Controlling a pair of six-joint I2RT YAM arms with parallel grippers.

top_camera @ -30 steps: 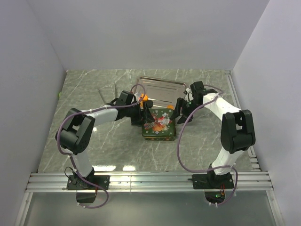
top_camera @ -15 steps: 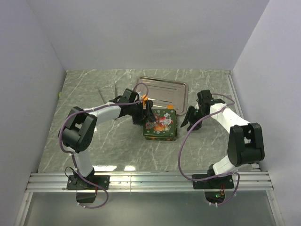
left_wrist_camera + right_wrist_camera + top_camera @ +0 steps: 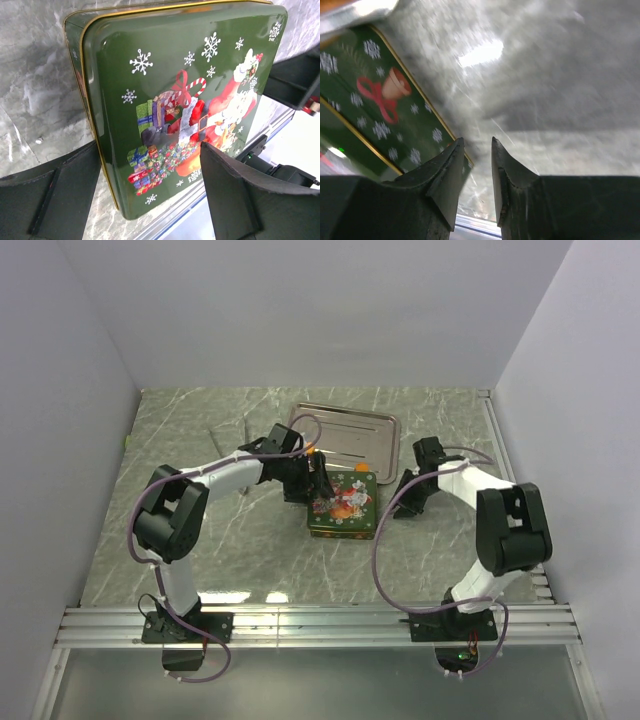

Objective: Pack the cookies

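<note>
A green Christmas tin (image 3: 342,506) with its Santa lid (image 3: 175,100) on lies on the table in front of the steel tray (image 3: 345,430). My left gripper (image 3: 318,486) is at the tin's left edge. In the left wrist view (image 3: 150,150) its jaws are wide open, one finger beside the lid's edge and the other over the lid. My right gripper (image 3: 398,508) is just right of the tin. In the right wrist view (image 3: 477,142) its fingers are a narrow gap apart and empty. A small orange piece (image 3: 360,469) shows at the tin's far edge. Another is visible by my left gripper.
The steel tray lies behind the tin, its corner just visible in the right wrist view (image 3: 360,10). The side walls and the rail at the near table edge (image 3: 320,625) bound the space. The arms' cables loop over the table beside the tin.
My right gripper has pulled back from the tin's right side, out to the right and nearer. My left gripper has barely moved. The tin has shifted slightly to the right.
</note>
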